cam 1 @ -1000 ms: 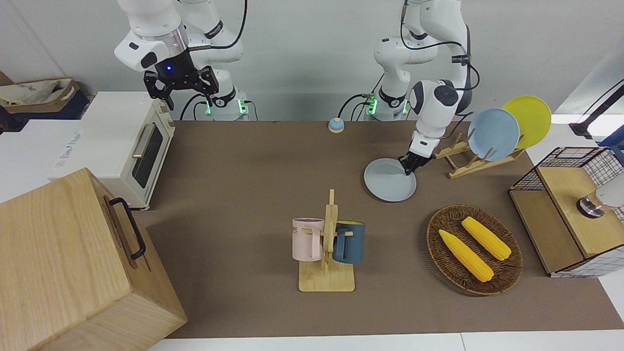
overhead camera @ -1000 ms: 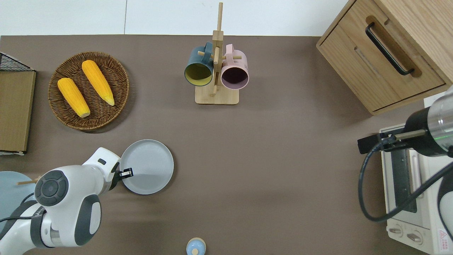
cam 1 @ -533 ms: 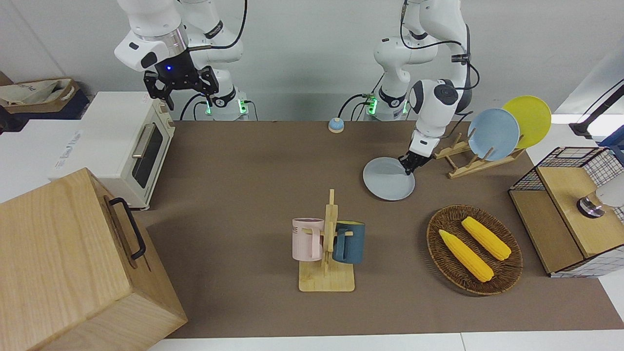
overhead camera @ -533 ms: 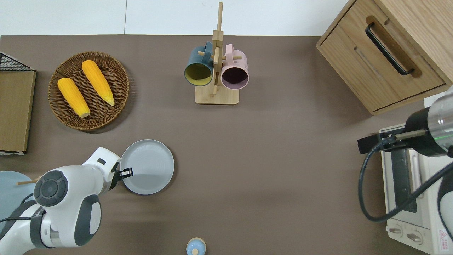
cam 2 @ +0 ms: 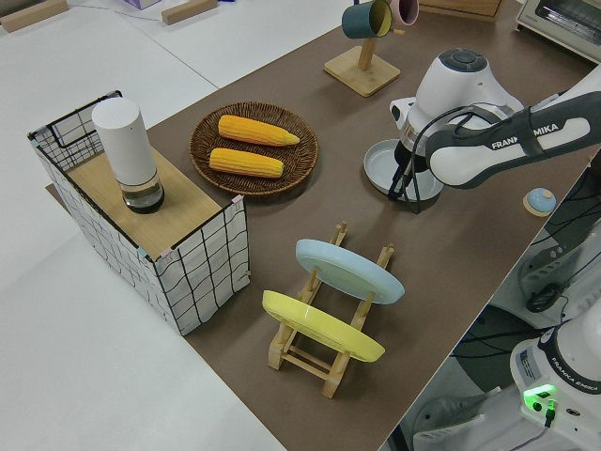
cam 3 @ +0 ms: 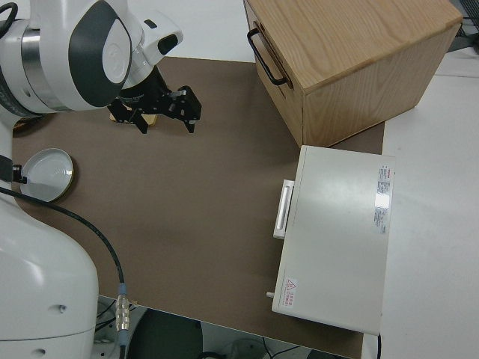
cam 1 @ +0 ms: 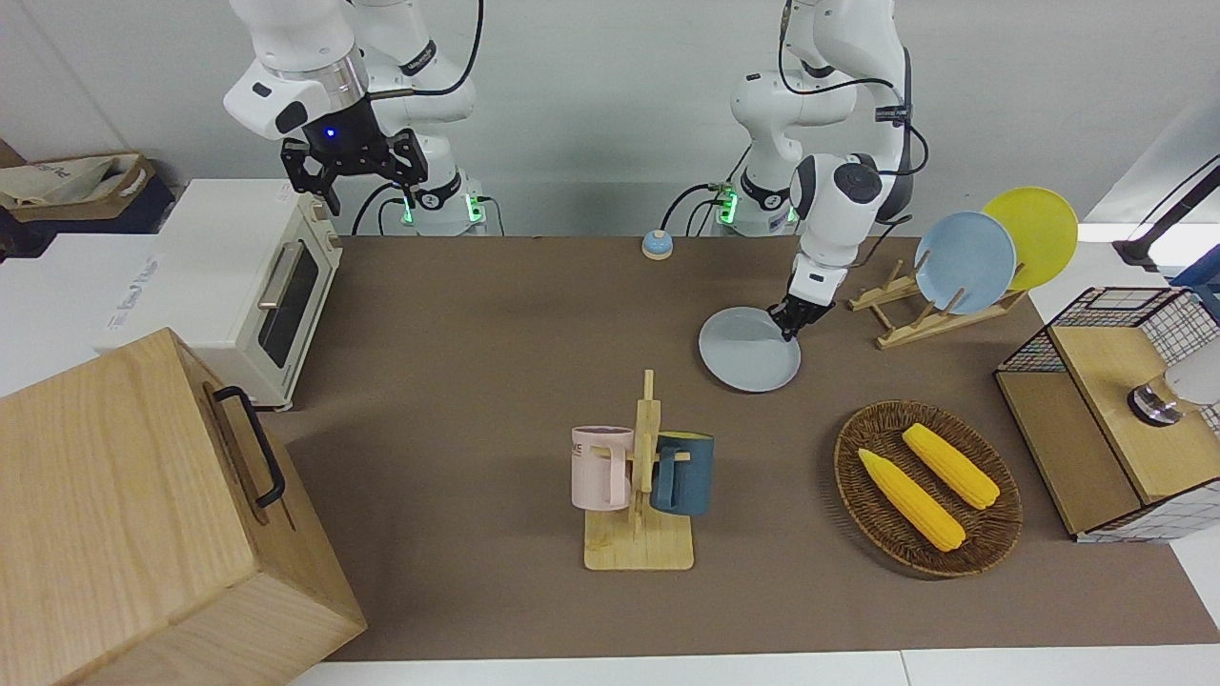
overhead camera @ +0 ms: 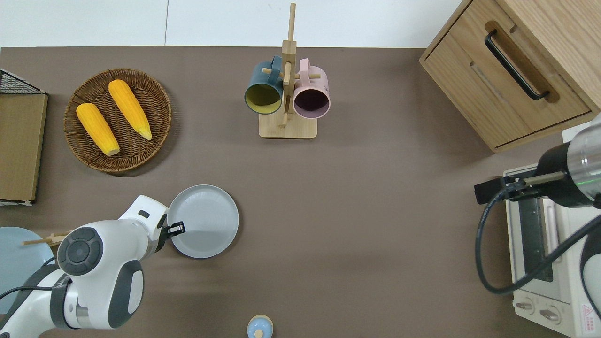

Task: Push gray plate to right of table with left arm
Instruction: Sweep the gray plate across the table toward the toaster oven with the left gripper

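The gray plate (cam 1: 749, 350) (overhead camera: 204, 220) lies flat on the brown table (cam 1: 477, 333), nearer to the robots than the mug rack and toward the left arm's end. My left gripper (cam 1: 790, 329) (overhead camera: 177, 228) is shut and points down, its tips closed on the plate's rim on the edge that faces the left arm's end. It grips the plate's rim. The left side view shows the same contact at the plate (cam 2: 399, 167). The right arm is parked with its gripper (cam 1: 353, 162) (cam 3: 161, 108) open and empty.
A mug rack (cam 1: 639, 476) (overhead camera: 287, 94) with a pink and a dark blue mug stands farther out. A wicker basket (cam 1: 843, 457) holds two corn cobs. A plate rack (cam 1: 896, 324) carries sky-blue and yellow plates. A toaster oven (cam 1: 248, 276), a wooden cabinet (cam 1: 143, 505) and a small bell (cam 1: 656, 245) are also here.
The left gripper has slid the gray plate a short way along the table toward the right arm's end. The right arm has not moved.
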Tool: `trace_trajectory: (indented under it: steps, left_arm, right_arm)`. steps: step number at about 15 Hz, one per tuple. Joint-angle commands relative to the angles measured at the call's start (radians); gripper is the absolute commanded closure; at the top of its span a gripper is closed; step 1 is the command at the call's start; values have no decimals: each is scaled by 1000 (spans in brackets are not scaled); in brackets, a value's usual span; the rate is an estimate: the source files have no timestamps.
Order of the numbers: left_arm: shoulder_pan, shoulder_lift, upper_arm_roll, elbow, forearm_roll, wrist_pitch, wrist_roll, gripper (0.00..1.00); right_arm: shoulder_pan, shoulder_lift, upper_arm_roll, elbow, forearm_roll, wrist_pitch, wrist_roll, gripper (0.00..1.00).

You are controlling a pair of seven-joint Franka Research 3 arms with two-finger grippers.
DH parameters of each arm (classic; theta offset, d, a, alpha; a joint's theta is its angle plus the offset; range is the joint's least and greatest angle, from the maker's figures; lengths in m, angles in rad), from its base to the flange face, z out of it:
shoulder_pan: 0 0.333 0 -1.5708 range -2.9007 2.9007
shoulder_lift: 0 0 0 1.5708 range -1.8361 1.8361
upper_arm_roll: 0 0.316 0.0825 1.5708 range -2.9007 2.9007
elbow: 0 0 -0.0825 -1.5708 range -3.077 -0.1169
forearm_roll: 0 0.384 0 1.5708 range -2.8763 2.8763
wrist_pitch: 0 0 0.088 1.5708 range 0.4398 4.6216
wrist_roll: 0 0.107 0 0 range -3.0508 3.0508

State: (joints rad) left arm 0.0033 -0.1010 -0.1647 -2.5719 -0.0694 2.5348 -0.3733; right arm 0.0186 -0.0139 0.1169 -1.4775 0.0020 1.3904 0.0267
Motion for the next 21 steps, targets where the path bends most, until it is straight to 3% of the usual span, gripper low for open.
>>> trace_trajectory:
  steps: [1, 15, 21]
  left_arm:
    - [-48, 9, 4, -20, -4, 9, -81, 1000]
    - [-267, 53, 4, 36, -6, 9, -429, 1000]
    - [-385, 141, 5, 116, -1, 7, -600, 1000]
  right_arm:
    - [-20, -3, 13, 8, 10, -14, 2, 17]
    - [-20, -3, 15, 8, 10, -14, 2, 17]
    - [-20, -3, 15, 8, 10, -14, 1, 17]
